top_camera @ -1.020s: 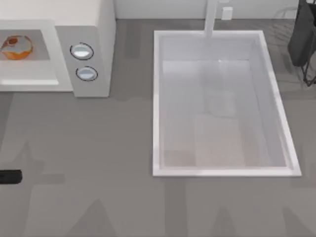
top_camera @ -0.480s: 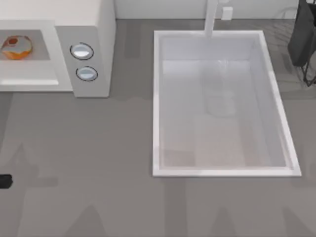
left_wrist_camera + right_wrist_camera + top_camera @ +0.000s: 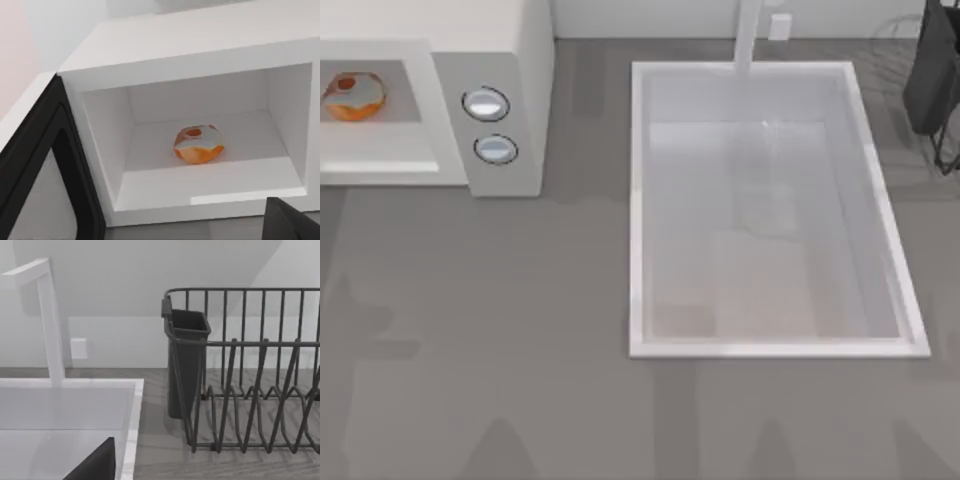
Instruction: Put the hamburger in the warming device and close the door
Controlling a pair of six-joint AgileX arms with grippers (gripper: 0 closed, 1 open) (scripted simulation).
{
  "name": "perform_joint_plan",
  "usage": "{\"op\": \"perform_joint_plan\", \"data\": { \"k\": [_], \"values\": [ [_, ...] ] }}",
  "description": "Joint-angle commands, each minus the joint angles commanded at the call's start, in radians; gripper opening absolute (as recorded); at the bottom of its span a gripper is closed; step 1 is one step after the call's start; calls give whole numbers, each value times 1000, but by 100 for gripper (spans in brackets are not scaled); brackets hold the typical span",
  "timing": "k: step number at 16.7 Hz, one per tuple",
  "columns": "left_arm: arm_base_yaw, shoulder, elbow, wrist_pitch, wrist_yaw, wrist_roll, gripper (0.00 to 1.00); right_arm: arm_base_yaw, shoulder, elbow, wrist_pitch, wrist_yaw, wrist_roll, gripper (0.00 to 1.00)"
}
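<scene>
The hamburger (image 3: 355,95), a small orange and white lump, lies inside the white cavity of the warming device (image 3: 510,60) at the table's back left. The left wrist view looks into that open white box (image 3: 200,40), with the hamburger (image 3: 199,144) resting on its floor near the middle. The door (image 3: 35,165) stands swung wide open beside the opening, its dark inner frame and grey window facing the camera. A dark part of my left gripper (image 3: 292,222) shows in front of the opening, apart from the hamburger and the door. A dark part of my right gripper (image 3: 95,465) hangs short of the sink.
Two round dials (image 3: 485,103) sit on the microwave's side panel. A wide white sink basin (image 3: 638,200) with a tall faucet (image 3: 748,35) fills the middle right. A dark wire dish rack (image 3: 250,370) with a dark cup holder (image 3: 187,365) stands at the back right.
The dark tip of my left gripper at the top view's left edge has slid left out of that frame. The hamburger and the microwave have not moved.
</scene>
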Motion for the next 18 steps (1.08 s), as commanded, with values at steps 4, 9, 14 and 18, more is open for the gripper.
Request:
{"op": "perform_joint_plan", "data": {
  "k": [4,9,14,18],
  "values": [
    [229,355,309,-152,161,214,0,0,0,0,0,0,0,100],
    [494,891,722,-382,323,468,0,0,0,0,0,0,0,100],
    [668,1303,1027,-603,402,644,0,0,0,0,0,0,0,100],
    [733,1451,1154,-721,421,717,0,0,0,0,0,0,0,100]
  ]
}}
